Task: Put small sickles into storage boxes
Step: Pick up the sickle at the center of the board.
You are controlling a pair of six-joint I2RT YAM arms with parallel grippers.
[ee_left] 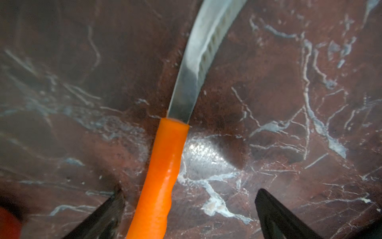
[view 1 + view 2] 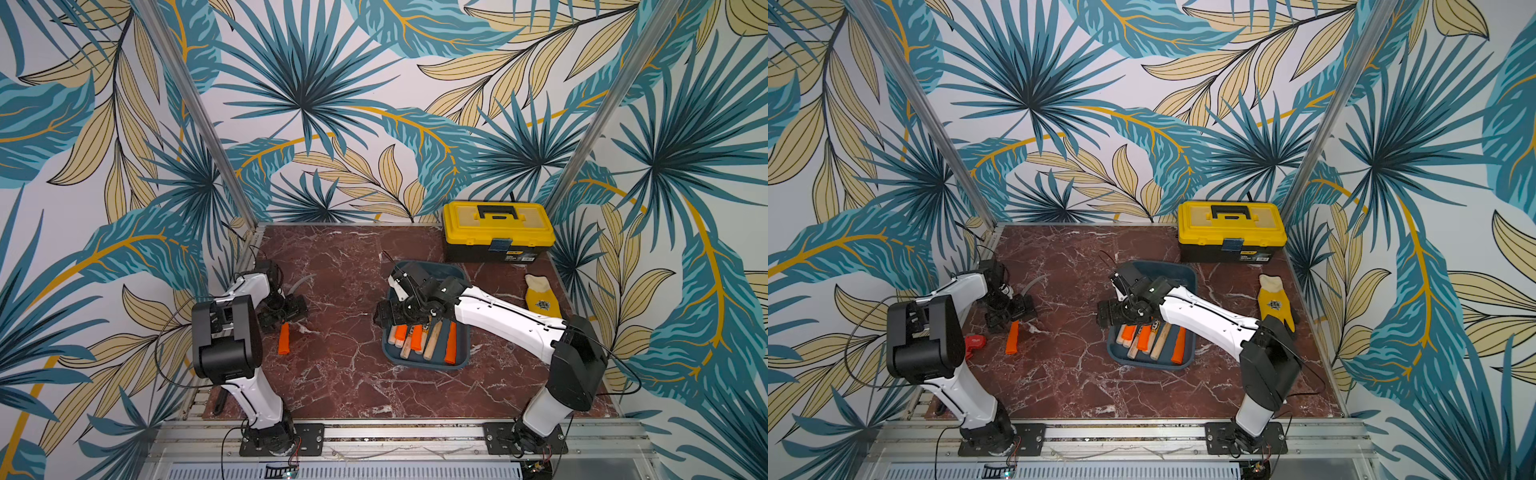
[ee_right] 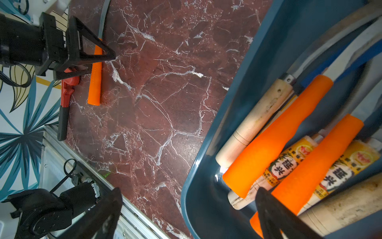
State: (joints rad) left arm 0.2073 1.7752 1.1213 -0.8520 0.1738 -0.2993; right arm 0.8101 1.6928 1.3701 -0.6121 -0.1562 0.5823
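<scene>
The teal-blue tray (image 2: 424, 362) sits near the middle of the desk (image 2: 340, 386) and already carries most of the load. At least six sickles in the tray (image 2: 432, 340) lie side by side, pale-wood and orange handles toward the robot. Their blades are hidden under the right arm in both top views. The right tool (image 3: 189, 192) hangs at the tray's wall with its fingers spread wide, one over the handles and one over bare desk, and nothing between them.

The left tool (image 1: 189, 196) is spread just as wide and lowered over the one loose sickle (image 2: 284, 338) — orange handle, curved grey blade — which lies flat on the desk, well apart from the tray on the robot's left. The handle runs between the fingers, nearer one of them, with no grip on it yet.

I judge the task nearly done: this last sickle has to be clamped, carried across and laid in the tray. I see no other sickle outside it.

The walls (image 2: 374, 83) carry a teal-and-sand tropical leaf print, and the desk is red-brown marble pattern with white veins. A shut yellow-and-black toolbox (image 2: 498, 230) stands at the far right. Nearer, a yellow glove (image 2: 540, 297) lies by the right edge — and a red-headed wrench (image 2: 974, 343) by the left.
</scene>
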